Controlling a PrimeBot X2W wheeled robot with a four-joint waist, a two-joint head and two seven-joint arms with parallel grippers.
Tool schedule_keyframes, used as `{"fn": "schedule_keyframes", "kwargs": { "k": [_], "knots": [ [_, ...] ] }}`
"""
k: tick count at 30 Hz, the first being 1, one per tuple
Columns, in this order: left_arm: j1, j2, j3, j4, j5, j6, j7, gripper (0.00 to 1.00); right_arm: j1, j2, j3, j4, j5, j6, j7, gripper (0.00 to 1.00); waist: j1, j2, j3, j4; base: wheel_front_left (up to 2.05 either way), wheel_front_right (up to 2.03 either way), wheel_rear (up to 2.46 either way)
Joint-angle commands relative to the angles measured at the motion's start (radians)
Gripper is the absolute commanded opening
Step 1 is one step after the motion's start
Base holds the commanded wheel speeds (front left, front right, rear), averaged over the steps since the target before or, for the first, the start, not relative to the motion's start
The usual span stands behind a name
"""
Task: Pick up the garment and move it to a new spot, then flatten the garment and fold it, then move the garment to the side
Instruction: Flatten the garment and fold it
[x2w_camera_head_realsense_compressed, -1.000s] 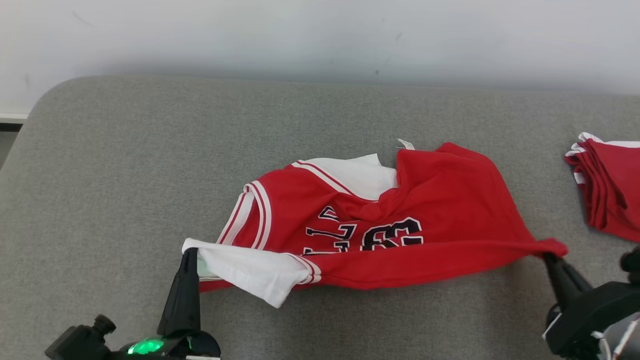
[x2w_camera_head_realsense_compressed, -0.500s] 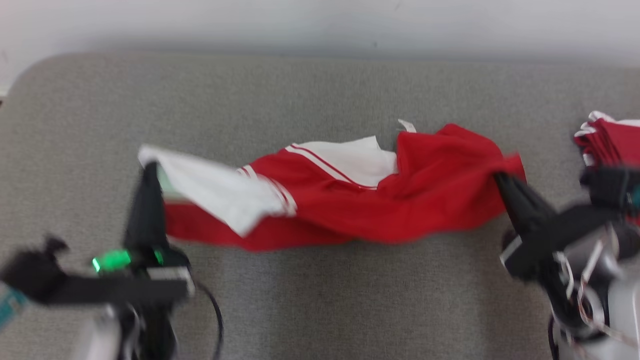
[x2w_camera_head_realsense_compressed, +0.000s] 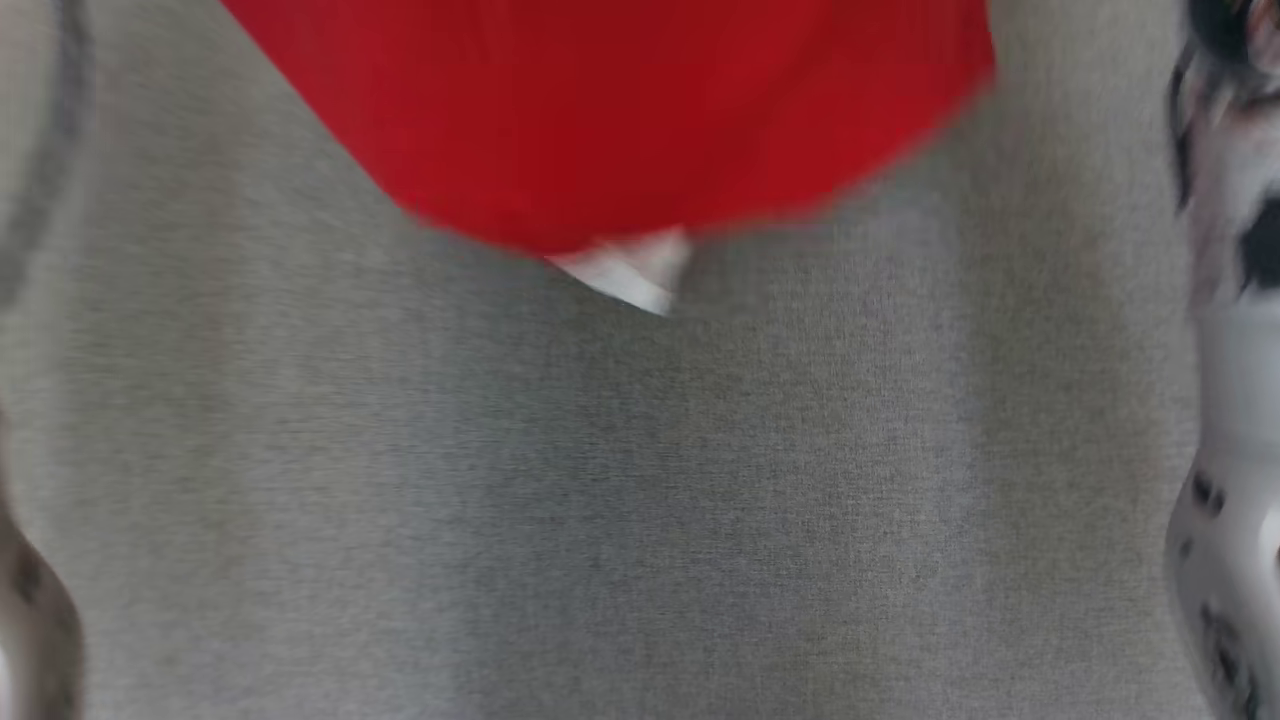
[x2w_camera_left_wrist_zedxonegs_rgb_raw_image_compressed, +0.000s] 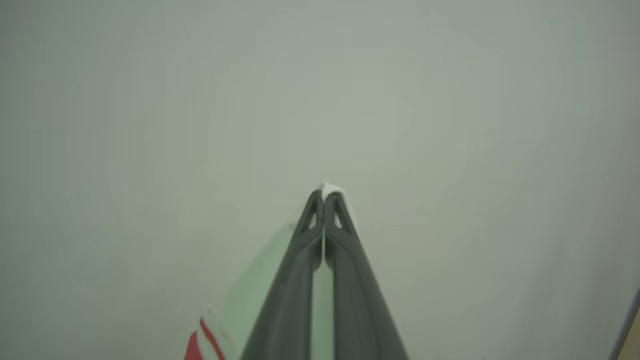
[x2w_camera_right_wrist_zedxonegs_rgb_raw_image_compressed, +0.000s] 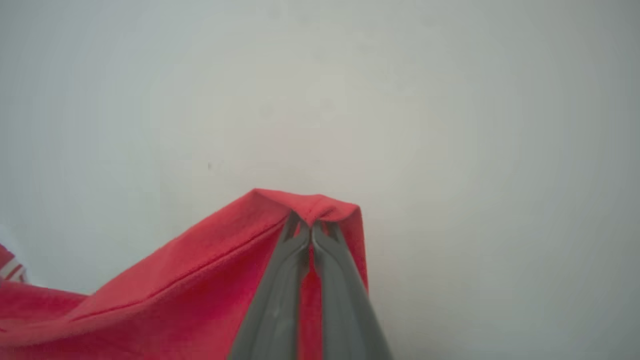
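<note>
**Left gripper** (x2w_camera_left_wrist_zedxonegs_rgb_raw_image_compressed: 323, 200): two long, tapered dark grey fingers (x2w_camera_left_wrist_zedxonegs_rgb_raw_image_compressed: 292, 290) with small triangular cut-outs near the tips. The jaws are pressed together and pinch a thin white edge of the garment. A sliver of white cloth peeps over the tips and runs down the seam between the fingers. In the left wrist view the fingers point at a plain, pale matt wall (x2w_camera_left_wrist_zedxonegs_rgb_raw_image_compressed: 150, 100).

**Right gripper** (x2w_camera_right_wrist_zedxonegs_rgb_raw_image_compressed: 311, 227): the same slim dark fingers (x2w_camera_right_wrist_zedxonegs_rgb_raw_image_compressed: 270, 310), jaws closed tight on a bunched red corner. The cloth folds over the tips like a small cap. This gripper also points at the pale wall.

**Garment**: red jersey garment with white panels and striped trim (x2w_camera_head_realsense_compressed: 620, 110). It is soft, smooth knit cloth.
- In the right wrist view it falls away leftward from the grip (x2w_camera_right_wrist_zedxonegs_rgb_raw_image_compressed: 150, 310), with a stitched hem line.
- In the left wrist view a white panel (x2w_camera_left_wrist_zedxonegs_rgb_raw_image_compressed: 250, 300) hangs beside the fingers, with red-and-white striping at its lower edge.
- In the head view it is a blurred red sheet across the top of the frame, with a white corner (x2w_camera_head_realsense_compressed: 630, 275) as its lowest point.
- It hangs over the grey surface, and the blur hides any contact.

**Surface**: grey woven upholstered surface (x2w_camera_head_realsense_compressed: 600, 520), flat and finely textured.

**Right forearm**: pale forearm with dark marks (x2w_camera_head_realsense_compressed: 1235, 400), running along the right edge of the head view, blurred.
</note>
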Motion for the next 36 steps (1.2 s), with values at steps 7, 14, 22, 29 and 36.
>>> {"fn": "schedule_keyframes", "kwargs": {
  "k": [7, 14, 22, 29, 36],
  "knots": [
    [-0.331, 0.026, -0.022, -0.020, 0.054, -0.030, -0.060, 0.00, -0.259, 0.037, -0.145, 0.153, -0.141, -0.003, -0.339, 0.00, -0.0005, -0.0003, 0.159, -0.110, 0.00, 0.00, 0.00],
    [-0.390, 0.000, -0.035, -0.061, 0.078, -0.042, -0.191, 0.00, -0.328, 0.047, -0.232, 0.214, -0.249, -0.003, -0.496, 0.00, -0.0005, -0.0003, 0.146, -0.102, 0.00, 0.00, 0.00],
    [-0.126, 0.019, -0.146, -0.019, 0.073, -0.050, -0.213, 0.00, -0.217, 0.011, -0.143, 0.356, -0.268, -0.003, -0.489, 0.00, -0.0005, -0.0003, 0.160, -0.085, 0.00, 0.00, 0.00],
    [0.251, 0.005, -0.144, -0.058, -0.013, -0.047, -0.240, 0.00, -0.017, -0.061, 0.023, 0.417, -0.178, -0.003, -0.431, 0.00, -0.0005, -0.0003, 0.084, -0.061, 0.00, 0.00, 0.00],
    [0.620, -0.094, -0.056, -0.126, -0.050, -0.047, -0.240, 0.00, 0.300, -0.172, 0.147, 0.283, 0.002, -0.003, -0.259, 0.00, -0.0005, -0.0003, -0.093, -0.026, 0.00, 0.00, 0.00]
  ]
}}
